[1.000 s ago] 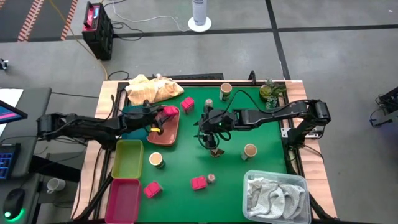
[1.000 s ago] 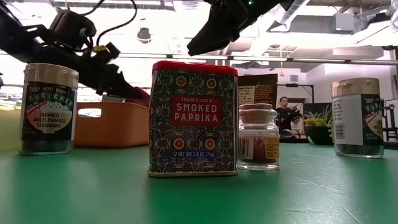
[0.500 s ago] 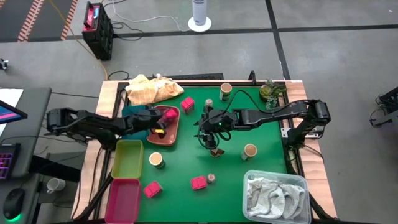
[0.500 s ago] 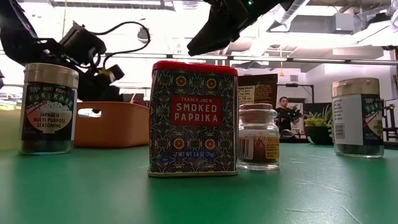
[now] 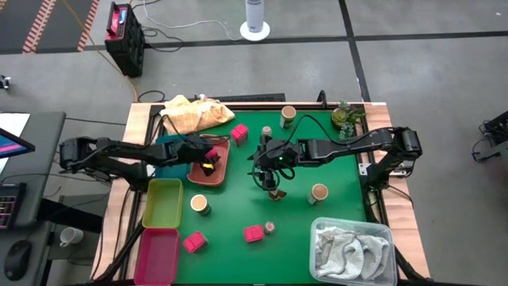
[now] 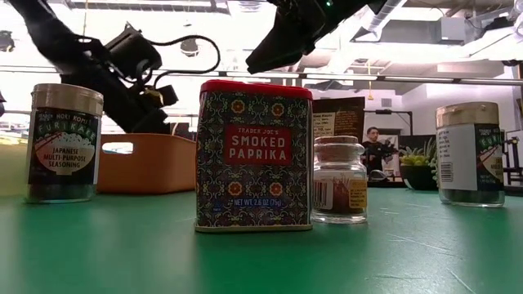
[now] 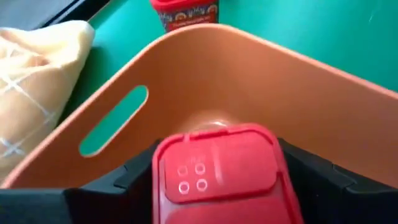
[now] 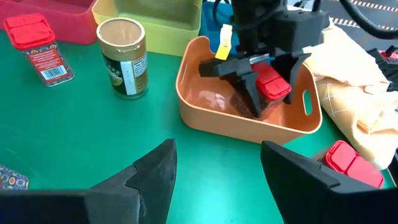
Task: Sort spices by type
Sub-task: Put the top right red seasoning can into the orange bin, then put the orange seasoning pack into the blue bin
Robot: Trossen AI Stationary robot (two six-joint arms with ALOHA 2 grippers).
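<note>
— Where's the red-lidded paprika tin (image 8: 272, 87)?

— Let go between the left hand's opened fingers, low inside the salmon plastic tray (image 8: 205, 127) — possibly touching its floor.

— The right hand (image 5: 267, 181)?

— Spread wide, empty, above the green worktop (image 5: 341, 159).

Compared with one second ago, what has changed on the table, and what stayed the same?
The left gripper, now open around a red-lidded paprika tin, has gone down into the salmon tray. The right gripper kept its place over the middle, fingers open. The other tins, jars, trays and cloths did not move.
</note>
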